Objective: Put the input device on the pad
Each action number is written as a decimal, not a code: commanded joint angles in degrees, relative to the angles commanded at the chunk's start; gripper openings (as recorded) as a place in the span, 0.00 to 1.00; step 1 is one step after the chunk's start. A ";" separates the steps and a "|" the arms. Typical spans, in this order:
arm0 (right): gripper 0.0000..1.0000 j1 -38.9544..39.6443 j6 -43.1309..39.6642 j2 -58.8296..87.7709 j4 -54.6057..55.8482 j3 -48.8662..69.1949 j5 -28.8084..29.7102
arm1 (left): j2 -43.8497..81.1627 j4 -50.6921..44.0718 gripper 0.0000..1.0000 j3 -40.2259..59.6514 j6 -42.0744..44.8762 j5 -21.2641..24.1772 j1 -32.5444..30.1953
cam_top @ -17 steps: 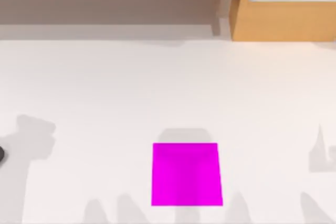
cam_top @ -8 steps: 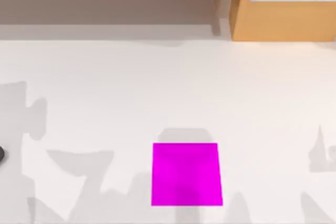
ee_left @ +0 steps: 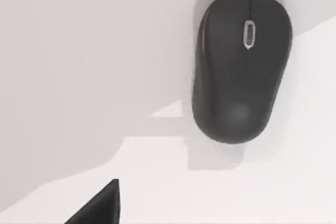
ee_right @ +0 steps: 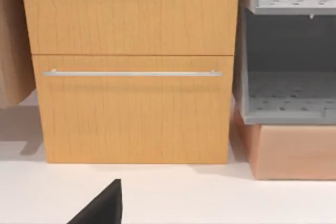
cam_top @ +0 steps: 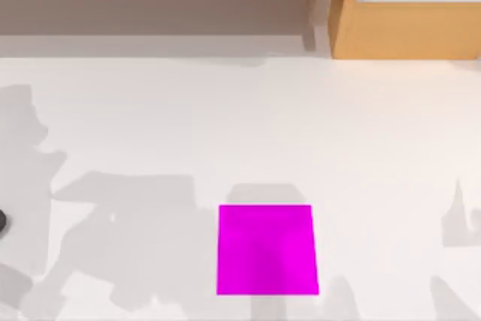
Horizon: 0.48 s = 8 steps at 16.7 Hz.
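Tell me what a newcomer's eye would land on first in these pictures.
First the pad, a bright magenta square lying flat on the white table, near the front edge. Next the input device, a dark mouse that looms large in the left wrist view; from above it sits at the table's far left edge, well apart from the pad.

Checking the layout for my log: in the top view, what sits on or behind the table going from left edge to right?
Mouse at the left edge, on the table → magenta pad → wooden drawer cabinet at the back right.
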 joint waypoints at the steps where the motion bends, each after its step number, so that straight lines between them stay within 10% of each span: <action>1: 1.00 0.00 0.00 0.00 0.00 0.00 0.00 | 1.27 -0.25 1.00 0.45 1.49 0.16 -0.06; 8: 1.00 0.00 0.00 0.00 0.00 0.00 0.00 | 2.40 -0.12 1.00 0.37 2.72 0.27 -0.10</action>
